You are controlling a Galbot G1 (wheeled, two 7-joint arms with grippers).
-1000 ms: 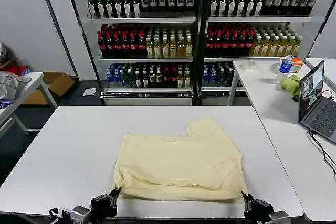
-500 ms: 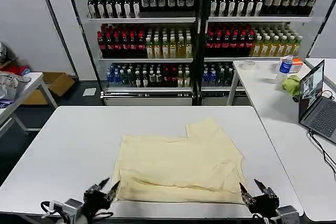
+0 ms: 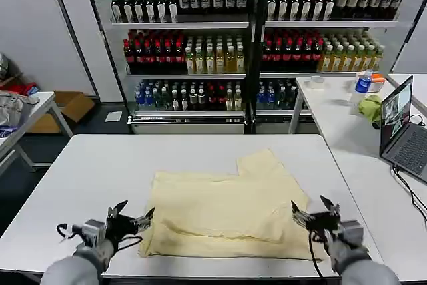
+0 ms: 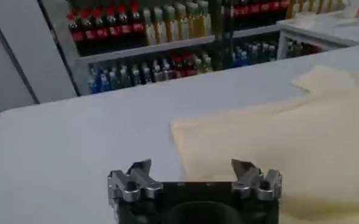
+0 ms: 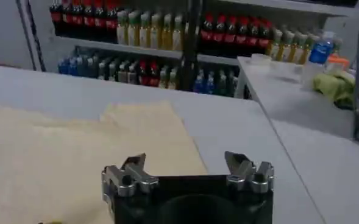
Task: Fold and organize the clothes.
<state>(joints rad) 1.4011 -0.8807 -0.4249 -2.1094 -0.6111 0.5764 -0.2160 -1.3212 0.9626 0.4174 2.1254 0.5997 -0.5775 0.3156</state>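
Cream-yellow and thin, the T-shirt (image 3: 227, 215) lies flat on the white table (image 3: 80, 178), already folded into a broad band whose long axis runs across the robot from left to right. One loose flap or sleeve (image 3: 261, 163) juts from the far edge, to the right of the middle.

The left pincer (image 3: 130, 220) hovers low over the table just off the shirt's left end, near its front corner, with its jaws spread wide and nothing between them. In the left wrist view, the left pincer (image 4: 194, 176) looks along the table with the shirt's left edge (image 4: 182, 143) running away right in front of its gap. The right pincer (image 3: 312, 214) mirrors it at the right end, also spread and empty, over or just beside the shirt's right edge. From its own wrist view the right pincer (image 5: 187, 172) has the T-shirt (image 5: 75, 152) lying ahead and toward the robot's left, bare table on the other side.

Each arm is thus nearest its own short end, and the fabric lies between the two pincers. I judge that the next fold depends on this: each pincer first has to move on to the far edge and pinch the layers there, then carry that edge toward the robot. The thin layers may slip or separate if caught too shallowly.
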